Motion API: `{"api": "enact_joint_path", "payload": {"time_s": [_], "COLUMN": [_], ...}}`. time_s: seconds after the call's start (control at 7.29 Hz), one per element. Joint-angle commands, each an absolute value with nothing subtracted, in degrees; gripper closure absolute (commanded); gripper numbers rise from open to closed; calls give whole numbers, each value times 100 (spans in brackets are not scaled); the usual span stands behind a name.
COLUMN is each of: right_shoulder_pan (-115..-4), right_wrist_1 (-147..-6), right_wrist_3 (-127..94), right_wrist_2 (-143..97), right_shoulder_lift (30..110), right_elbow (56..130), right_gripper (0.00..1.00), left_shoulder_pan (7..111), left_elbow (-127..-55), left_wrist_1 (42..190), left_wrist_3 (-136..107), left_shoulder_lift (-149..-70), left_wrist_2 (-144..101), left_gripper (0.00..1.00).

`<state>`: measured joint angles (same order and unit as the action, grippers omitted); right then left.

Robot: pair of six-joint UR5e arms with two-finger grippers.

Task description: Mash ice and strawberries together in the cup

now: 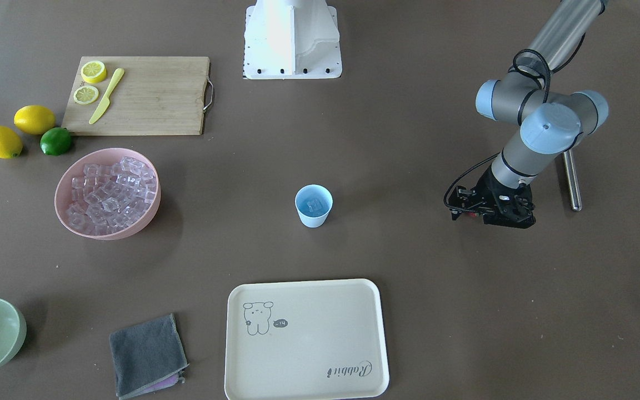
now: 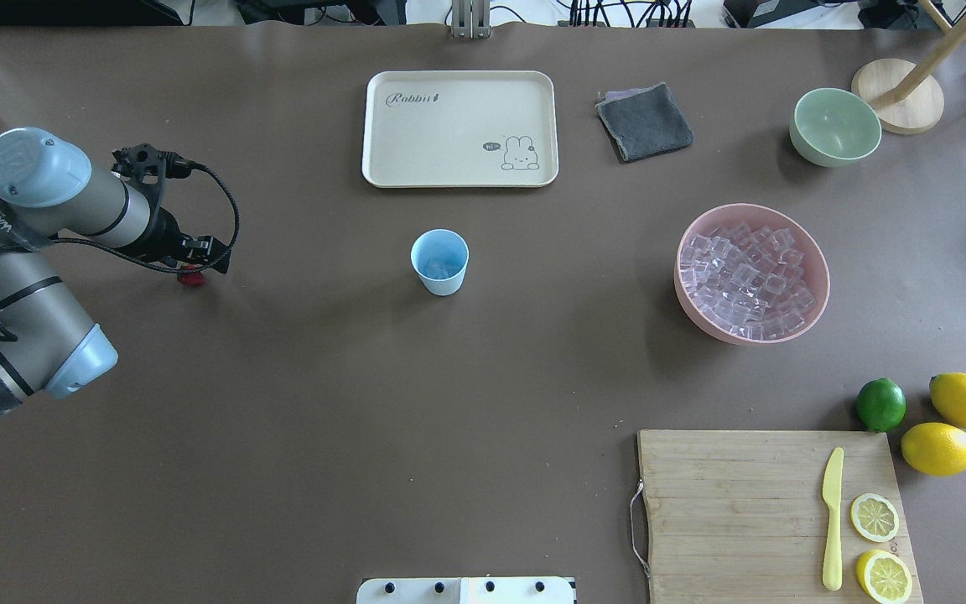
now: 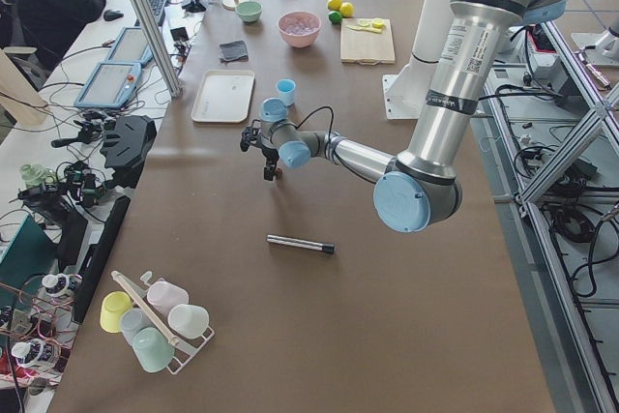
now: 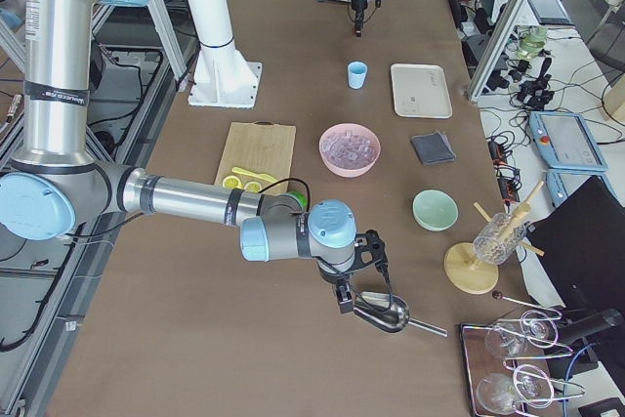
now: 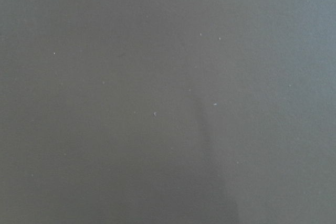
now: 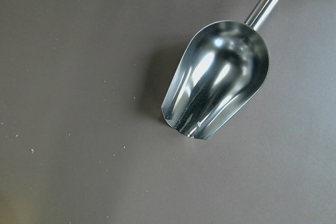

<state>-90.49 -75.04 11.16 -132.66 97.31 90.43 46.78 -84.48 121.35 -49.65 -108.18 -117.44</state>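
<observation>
Left gripper (image 2: 198,267) hangs directly over the strawberry (image 2: 192,278) near the left edge of the desk (image 2: 282,419); finger spread is wide, likewise for the right gripper (image 4: 343,300). The cup (image 2: 439,262), mid-desk, holds ice (image 2: 438,268). Hazard: an off-centre pinch may roll the small berry away.

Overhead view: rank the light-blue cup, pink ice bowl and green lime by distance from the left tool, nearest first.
1. Small light-blue plastic cup, centre, to the right of the left tool.
2. Round pink bowl holding clear ice cubes, further right.
3. Round green lime, far right, closer to the robot.
</observation>
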Motion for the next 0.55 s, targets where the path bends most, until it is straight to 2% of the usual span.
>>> {"api": "enact_joint_path", "payload": {"time_s": [0.0, 0.41], "right_shoulder_pan": [-9053, -9053], "right_wrist_1": [-7532, -7532], "right_wrist_3": [1116, 1116], "right_wrist_2": [-13271, -13271], "right_shoulder_lift": [9703, 9694], "right_elbow": [9053, 9062], "right_gripper": [1, 1], "left_shoulder_pan": [4693, 4807], "left_elbow": [-8472, -8621], "left_wrist_1": [12111, 12006], "left_wrist_3": [-4957, -4852], "left_shoulder_lift": [-10828, -10732], "left_wrist_2": [-11795, -11821], "left_gripper": [69, 71]}}
